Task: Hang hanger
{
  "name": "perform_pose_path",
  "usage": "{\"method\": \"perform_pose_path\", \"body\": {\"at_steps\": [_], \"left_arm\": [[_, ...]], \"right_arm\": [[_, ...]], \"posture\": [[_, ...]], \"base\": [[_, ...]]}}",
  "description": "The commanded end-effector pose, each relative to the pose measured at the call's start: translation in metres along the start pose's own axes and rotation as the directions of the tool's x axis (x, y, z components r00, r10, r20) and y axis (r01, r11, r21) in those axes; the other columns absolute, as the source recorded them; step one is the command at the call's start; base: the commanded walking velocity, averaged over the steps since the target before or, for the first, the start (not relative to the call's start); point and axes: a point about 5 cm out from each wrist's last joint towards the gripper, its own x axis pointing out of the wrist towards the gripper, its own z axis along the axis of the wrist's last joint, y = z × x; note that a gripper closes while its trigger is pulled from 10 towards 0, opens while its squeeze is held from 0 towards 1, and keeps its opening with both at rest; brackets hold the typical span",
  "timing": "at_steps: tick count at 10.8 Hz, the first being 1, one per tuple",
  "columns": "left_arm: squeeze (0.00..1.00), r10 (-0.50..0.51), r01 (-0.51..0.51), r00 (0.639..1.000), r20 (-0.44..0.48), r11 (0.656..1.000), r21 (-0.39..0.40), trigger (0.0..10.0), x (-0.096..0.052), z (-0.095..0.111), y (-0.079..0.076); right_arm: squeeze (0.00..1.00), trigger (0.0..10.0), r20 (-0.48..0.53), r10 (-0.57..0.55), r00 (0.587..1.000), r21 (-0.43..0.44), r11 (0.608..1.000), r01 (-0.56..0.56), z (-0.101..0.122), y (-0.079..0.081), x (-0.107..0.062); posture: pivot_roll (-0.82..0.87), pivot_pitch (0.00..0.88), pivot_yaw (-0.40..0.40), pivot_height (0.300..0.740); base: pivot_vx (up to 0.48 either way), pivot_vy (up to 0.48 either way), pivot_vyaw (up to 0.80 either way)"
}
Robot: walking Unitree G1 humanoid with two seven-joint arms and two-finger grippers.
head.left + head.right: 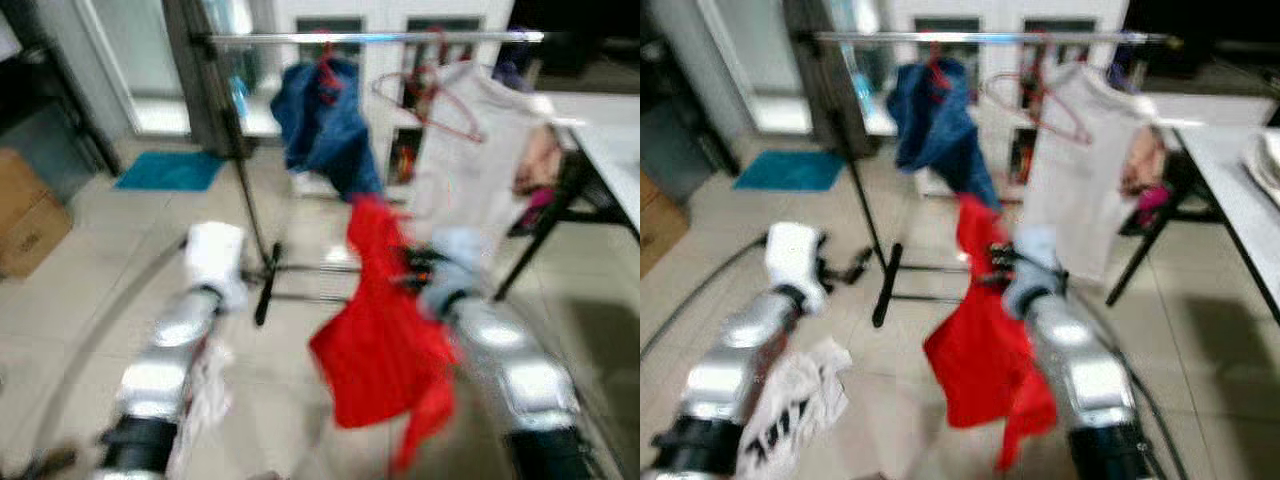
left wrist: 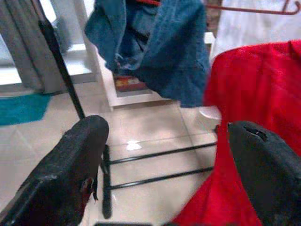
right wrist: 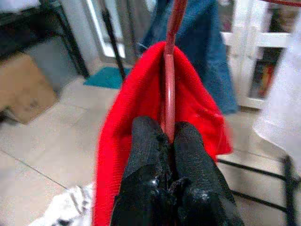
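While the red hanger (image 3: 169,89) is pinched by its neck between the closed fingers of the right tool (image 3: 170,134), the red garment (image 1: 385,340) draped on it hangs free below, near the rail (image 1: 370,38) but not yet hooked. The left tool (image 2: 164,155) is held wide, apparently kept ready to steady the cloth.

Floor (image 1: 1200,330): pale tiles, carrying the rack's black base (image 1: 885,285).
Lying on it: white cloth (image 1: 800,405), teal mat (image 1: 170,170), cardboard box (image 1: 25,215).
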Motion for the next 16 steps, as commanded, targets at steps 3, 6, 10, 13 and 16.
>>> {"method": "perform_pose_path", "body": {"at_steps": [3, 6, 10, 13, 16], "left_arm": [[1.0, -0.022, 0.021, 1.0, 0.008, 1.0, 0.007, 10.0, 0.003, 0.003, -0.008], [1.0, -0.02, 0.02, 1.0, 0.006, 1.0, 0.012, 10.0, 0.002, 0.003, -0.006], [1.0, -0.034, 0.034, 0.999, -0.001, 0.999, 0.016, 10.0, 0.002, 0.001, -0.009], [1.0, -0.038, 0.039, 0.999, -0.01, 0.999, 0.026, 10.0, 0.001, -0.001, -0.008], [1.0, -0.041, 0.042, 0.999, -0.011, 0.998, 0.039, 10.0, 0.0, -0.001, -0.008]], "right_arm": [[0.0, 10.0, 0.016, 0.045, 0.999, -0.091, 0.995, -0.043, 0.009, -0.002, -0.002], [0.0, 10.0, 0.016, 0.048, 0.999, -0.069, 0.996, -0.047, 0.008, -0.001, -0.001], [0.0, 10.0, 0.006, 0.066, 0.998, -0.091, 0.994, -0.065, 0.005, 0.001, -0.004], [0.0, 10.0, 0.001, 0.074, 0.997, -0.092, 0.993, -0.074, 0.004, 0.002, -0.003], [0.0, 10.0, 0.003, 0.054, 0.999, -0.111, 0.992, -0.053, 0.005, -0.001, -0.004]], "posture": [[-0.1, 0.0, 0.073, 0.74], [-0.09, 0.0, 0.071, 0.74], [-0.1, 0.0, 0.075, 0.74], [-0.09, 0.0, 0.07, 0.74], [-0.09, 0.0, 0.064, 0.74]], "base": [[0.333, 0.0, 0.0], [0.334, 0.0, 0.53], [0.334, 0.0, 0.0], [0.334, 0.0, 0.0], [0.336, 0.0, 0.0]]}}
